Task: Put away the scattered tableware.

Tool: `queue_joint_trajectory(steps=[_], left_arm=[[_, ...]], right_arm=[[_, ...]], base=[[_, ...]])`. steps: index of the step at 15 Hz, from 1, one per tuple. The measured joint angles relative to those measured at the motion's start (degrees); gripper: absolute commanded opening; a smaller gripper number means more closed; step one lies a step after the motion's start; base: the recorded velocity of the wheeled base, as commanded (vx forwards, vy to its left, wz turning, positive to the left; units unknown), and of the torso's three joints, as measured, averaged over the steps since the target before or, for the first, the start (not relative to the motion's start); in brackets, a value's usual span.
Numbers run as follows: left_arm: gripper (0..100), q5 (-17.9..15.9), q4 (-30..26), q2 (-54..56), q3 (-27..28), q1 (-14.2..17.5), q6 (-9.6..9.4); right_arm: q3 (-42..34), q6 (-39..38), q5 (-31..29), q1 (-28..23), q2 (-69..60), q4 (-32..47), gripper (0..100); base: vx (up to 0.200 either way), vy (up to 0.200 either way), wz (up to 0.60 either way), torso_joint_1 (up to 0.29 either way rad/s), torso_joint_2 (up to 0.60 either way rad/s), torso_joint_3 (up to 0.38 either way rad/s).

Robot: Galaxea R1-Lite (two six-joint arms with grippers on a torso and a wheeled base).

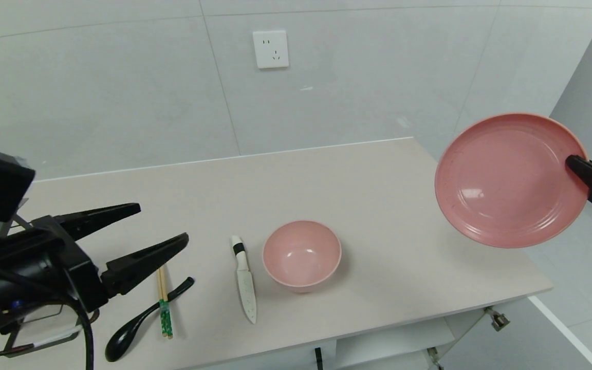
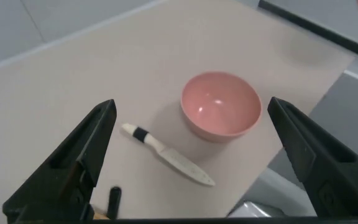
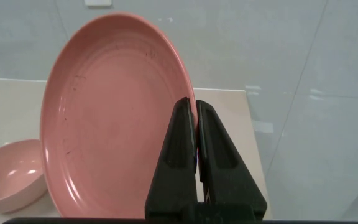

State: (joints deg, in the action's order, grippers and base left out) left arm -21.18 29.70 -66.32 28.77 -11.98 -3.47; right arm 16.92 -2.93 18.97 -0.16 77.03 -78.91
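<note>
My right gripper (image 1: 576,163) (image 3: 195,127) is shut on the rim of a pink plate (image 1: 509,177) (image 3: 110,115), holding it tilted in the air beyond the table's right edge. A pink bowl (image 1: 301,254) (image 2: 221,104) stands near the table's front. A white knife (image 1: 244,280) (image 2: 169,157) with a black band lies just left of it. Farther left lie wooden chopsticks (image 1: 164,303) and a black spoon (image 1: 139,321). My left gripper (image 1: 165,226) (image 2: 191,149) hangs open above the table's left side, over the chopsticks and spoon.
The beige table (image 1: 368,195) stands against a tiled wall with a socket (image 1: 271,49). Its right edge drops off to the floor (image 1: 584,288). Below the front edge there is an open white drawer or shelf (image 1: 393,341).
</note>
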Motion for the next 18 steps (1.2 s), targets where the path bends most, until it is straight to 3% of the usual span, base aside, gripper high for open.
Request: queue_joint_trajectory(steps=[3,5,13,18], left_arm=[[100,3.2,-13.8,-4.5,4.9,-2.5,0.11],[100,3.7,-17.7,-7.7,7.5,-3.0,0.11],[100,7.0,-18.5,-19.0,13.6,-6.1,0.39],[100,7.3,-18.1,-25.6,17.5,-7.2,0.5]], right_arm=[[-0.1,0.0,0.0,1.0,-0.7,0.0,0],[-0.1,0.1,0.9,1.1,-1.0,0.0,0],[-1.0,0.4,1.6,3.2,-1.6,0.0,0],[-1.0,0.4,1.6,3.3,-1.7,0.0,0]], base=[[0.0,0.0,0.0,0.0,0.0,0.0],[0.0,0.0,0.0,0.0,0.0,0.0],[0.0,0.0,0.0,0.0,0.0,0.0],[0.0,0.0,0.0,0.0,0.0,0.0]])
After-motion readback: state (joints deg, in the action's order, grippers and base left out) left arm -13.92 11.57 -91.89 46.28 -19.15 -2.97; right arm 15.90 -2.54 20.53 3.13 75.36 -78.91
